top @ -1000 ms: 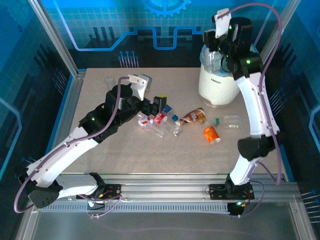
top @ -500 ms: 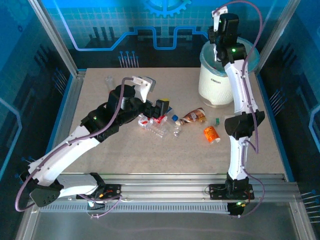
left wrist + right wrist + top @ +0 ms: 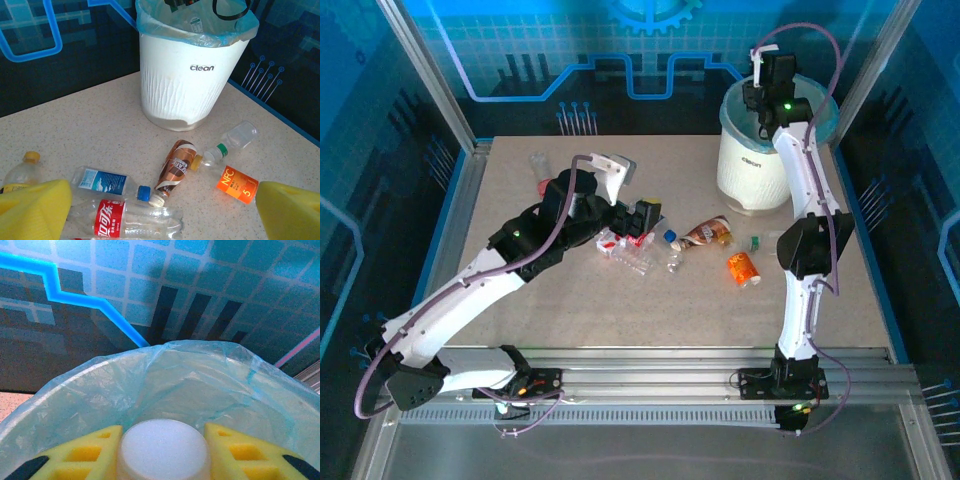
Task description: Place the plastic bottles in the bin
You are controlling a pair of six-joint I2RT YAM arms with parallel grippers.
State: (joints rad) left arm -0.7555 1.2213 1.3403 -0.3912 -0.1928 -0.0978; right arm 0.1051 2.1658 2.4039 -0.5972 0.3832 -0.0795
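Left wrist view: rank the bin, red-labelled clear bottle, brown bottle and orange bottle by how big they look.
1. bin
2. red-labelled clear bottle, though it lies nearest the camera, which flatters it
3. brown bottle
4. orange bottle, only slightly smaller than the brown one

R-WRIST | my right jaws, bottom centre: yellow pads [image 3: 87, 455] touching both sides of a white round cap [image 3: 164, 447] | pale blue bin liner [image 3: 180, 380] arcs across mid-frame | blue tiled wall [image 3: 150, 270] above
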